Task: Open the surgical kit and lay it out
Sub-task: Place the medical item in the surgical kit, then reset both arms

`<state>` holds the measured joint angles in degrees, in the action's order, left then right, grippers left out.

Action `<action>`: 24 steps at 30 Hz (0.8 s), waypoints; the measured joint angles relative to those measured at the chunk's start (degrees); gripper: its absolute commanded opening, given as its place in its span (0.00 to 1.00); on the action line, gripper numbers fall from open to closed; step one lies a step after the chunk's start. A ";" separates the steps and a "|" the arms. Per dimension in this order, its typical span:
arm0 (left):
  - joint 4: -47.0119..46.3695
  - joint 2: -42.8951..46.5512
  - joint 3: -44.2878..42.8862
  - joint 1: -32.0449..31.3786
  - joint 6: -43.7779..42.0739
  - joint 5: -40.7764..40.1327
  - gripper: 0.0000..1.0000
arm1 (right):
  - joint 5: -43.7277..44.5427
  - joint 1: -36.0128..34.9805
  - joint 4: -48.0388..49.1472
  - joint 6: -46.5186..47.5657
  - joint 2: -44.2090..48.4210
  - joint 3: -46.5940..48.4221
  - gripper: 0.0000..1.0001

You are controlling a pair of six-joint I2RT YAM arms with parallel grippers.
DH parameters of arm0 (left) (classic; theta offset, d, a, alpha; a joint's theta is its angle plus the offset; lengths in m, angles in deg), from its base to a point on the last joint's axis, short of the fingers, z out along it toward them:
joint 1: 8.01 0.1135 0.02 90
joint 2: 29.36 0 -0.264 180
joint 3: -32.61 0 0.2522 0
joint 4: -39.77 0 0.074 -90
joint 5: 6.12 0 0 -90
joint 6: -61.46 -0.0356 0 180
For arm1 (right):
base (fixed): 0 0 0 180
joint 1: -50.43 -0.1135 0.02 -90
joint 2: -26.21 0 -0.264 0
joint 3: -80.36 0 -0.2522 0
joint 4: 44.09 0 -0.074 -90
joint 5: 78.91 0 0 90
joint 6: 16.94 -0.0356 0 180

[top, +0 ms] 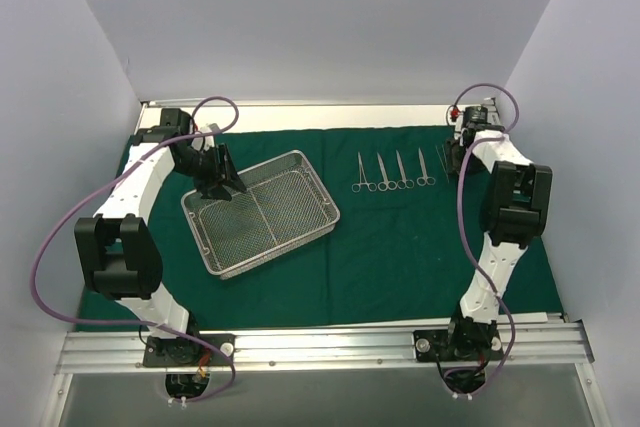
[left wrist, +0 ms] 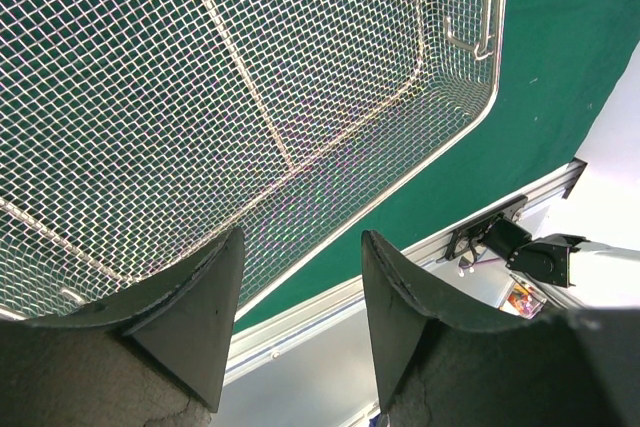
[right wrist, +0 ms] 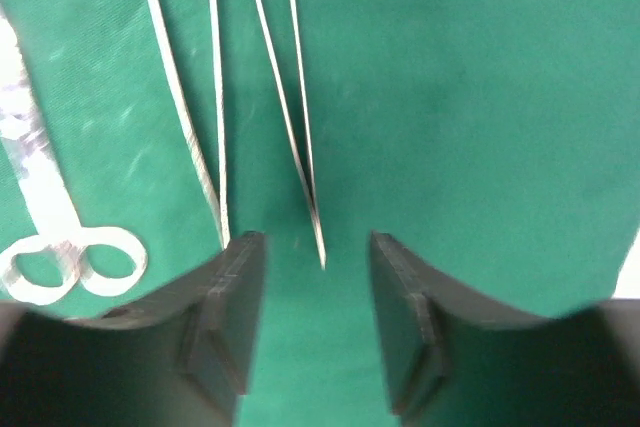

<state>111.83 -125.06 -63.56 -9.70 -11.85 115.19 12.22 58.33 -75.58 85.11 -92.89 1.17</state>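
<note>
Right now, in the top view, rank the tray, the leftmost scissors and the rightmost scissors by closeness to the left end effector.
1. Tray, directly under the left end effector.
2. Leftmost scissors, just right of the tray.
3. Rightmost scissors, at the row's far right end.

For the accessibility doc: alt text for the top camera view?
An angled wire-mesh tray lies on the left of a green cloth, with four scissor-handled instruments in a row to its right. The left tool hovers open over the tray's far-left corner; the right tool is open at the row's right end.
</note>
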 measured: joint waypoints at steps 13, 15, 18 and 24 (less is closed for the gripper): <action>-0.76 8.17 6.95 0.00 1.11 -0.72 0.94 | 2.97 -11.56 -1.64 -15.30 26.93 -7.76 1.00; -0.74 10.03 7.58 0.00 1.14 -1.14 0.94 | 2.16 -16.20 -1.20 -17.88 31.54 -11.13 1.00; -0.94 12.57 7.87 0.00 1.16 -1.70 0.94 | 0.13 -20.96 0.46 -21.75 37.09 -16.24 1.00; -3.85 18.84 11.10 -0.02 2.67 -1.68 0.94 | 3.56 -22.29 3.10 -28.72 45.68 -25.83 1.00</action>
<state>107.98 -106.22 -52.46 -9.72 -9.18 113.51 15.78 36.03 -72.48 56.39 -47.21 -24.67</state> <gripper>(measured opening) 0.937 0.996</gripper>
